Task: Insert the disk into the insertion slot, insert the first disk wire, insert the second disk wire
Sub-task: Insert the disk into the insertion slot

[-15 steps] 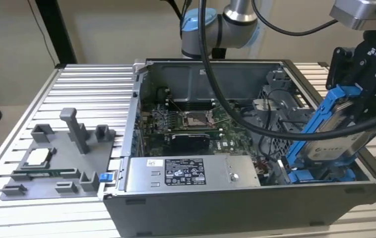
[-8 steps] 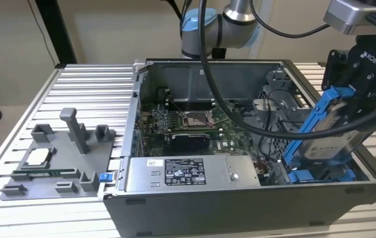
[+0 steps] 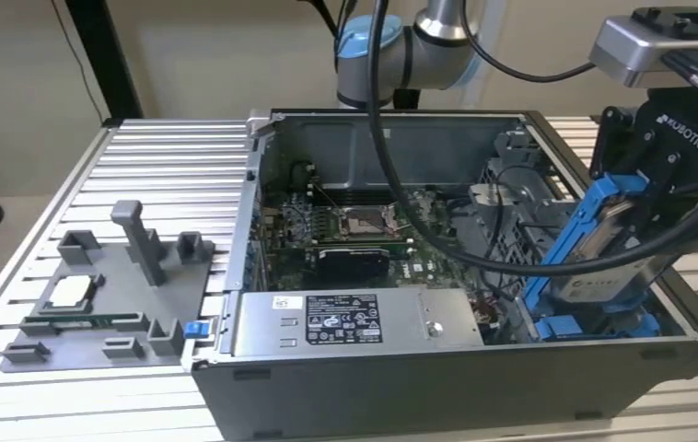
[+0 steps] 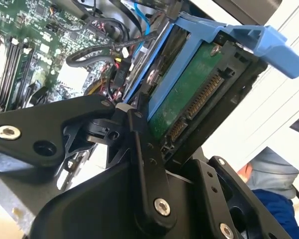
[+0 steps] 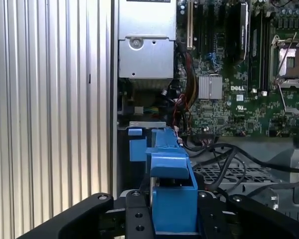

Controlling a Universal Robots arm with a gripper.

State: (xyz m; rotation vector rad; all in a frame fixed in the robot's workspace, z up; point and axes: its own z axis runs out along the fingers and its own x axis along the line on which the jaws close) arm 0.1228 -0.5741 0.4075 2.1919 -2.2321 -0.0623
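Power supply [image 3: 324,322] on the exterior view's left, then the slot [image 3: 588,326] at the case's right end. The disk [image 3: 598,262] leans steeply just above it, lower end toward its blue rails. The gripper [image 3: 650,216] is clamped on the disk's upper part.

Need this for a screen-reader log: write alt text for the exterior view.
The robot's claw holds the disk, tilted in its blue carrier, above the insertion slot at the exterior view's right end of an open computer case. The disk's lower end reaches near the slot's blue rails. A grey parts tray lies outside the case, at the exterior view's left.
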